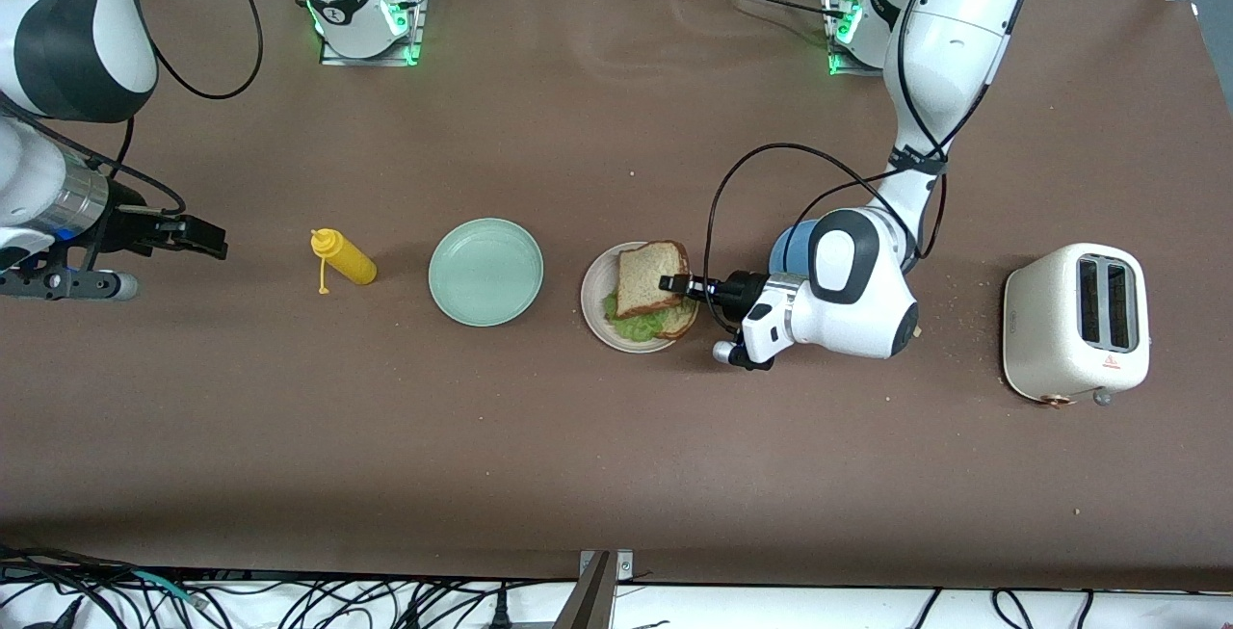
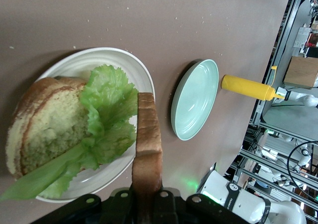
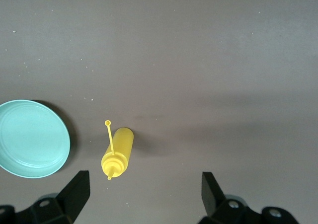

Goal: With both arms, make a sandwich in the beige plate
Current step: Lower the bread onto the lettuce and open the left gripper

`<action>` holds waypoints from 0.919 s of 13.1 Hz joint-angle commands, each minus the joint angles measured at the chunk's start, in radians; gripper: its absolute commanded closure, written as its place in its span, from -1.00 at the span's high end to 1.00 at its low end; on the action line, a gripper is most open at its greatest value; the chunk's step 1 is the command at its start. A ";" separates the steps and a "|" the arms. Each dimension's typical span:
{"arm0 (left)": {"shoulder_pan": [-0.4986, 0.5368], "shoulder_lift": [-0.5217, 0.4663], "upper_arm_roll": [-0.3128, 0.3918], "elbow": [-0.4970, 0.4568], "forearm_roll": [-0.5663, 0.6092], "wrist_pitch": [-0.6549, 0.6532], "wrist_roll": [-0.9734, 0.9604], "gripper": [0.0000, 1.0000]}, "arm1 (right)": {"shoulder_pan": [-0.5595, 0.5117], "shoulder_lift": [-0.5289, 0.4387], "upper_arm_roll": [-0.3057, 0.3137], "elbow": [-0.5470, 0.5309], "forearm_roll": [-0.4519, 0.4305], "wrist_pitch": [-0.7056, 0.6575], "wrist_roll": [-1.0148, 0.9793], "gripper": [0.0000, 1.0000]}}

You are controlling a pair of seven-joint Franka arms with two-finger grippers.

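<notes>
The beige plate (image 1: 595, 294) holds a toast slice (image 1: 682, 323) with a crinkly green lettuce leaf (image 1: 639, 327) on it. My left gripper (image 1: 674, 283) is shut on the edge of a second toast slice (image 1: 647, 277), held tilted over the lettuce. In the left wrist view this held slice (image 2: 147, 144) shows edge-on between the fingers of the left gripper (image 2: 147, 198), beside the lettuce (image 2: 107, 117), the lower slice (image 2: 47, 127) and the plate's rim (image 2: 117, 55). My right gripper (image 1: 204, 242) waits open and empty at the right arm's end of the table, over the table (image 3: 144, 190).
A mint green plate (image 1: 485, 272) lies beside the beige plate, toward the right arm's end. A yellow squeeze bottle (image 1: 345, 259) lies on its side between that plate and the right gripper. A blue plate (image 1: 790, 246) shows partly under the left arm. A white toaster (image 1: 1076, 323) stands at the left arm's end.
</notes>
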 commanded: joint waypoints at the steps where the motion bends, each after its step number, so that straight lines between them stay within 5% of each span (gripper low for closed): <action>1: -0.015 0.020 0.014 -0.001 -0.059 0.020 0.085 0.09 | -0.003 -0.031 0.004 -0.034 -0.019 0.012 -0.014 0.99; 2: 0.010 0.017 0.014 -0.004 -0.059 0.019 0.099 0.95 | -0.003 -0.029 0.003 -0.034 -0.018 0.012 -0.014 0.99; 12: 0.195 -0.099 0.029 -0.004 0.092 -0.044 0.035 1.00 | -0.003 -0.028 0.004 -0.034 -0.019 0.012 -0.014 0.99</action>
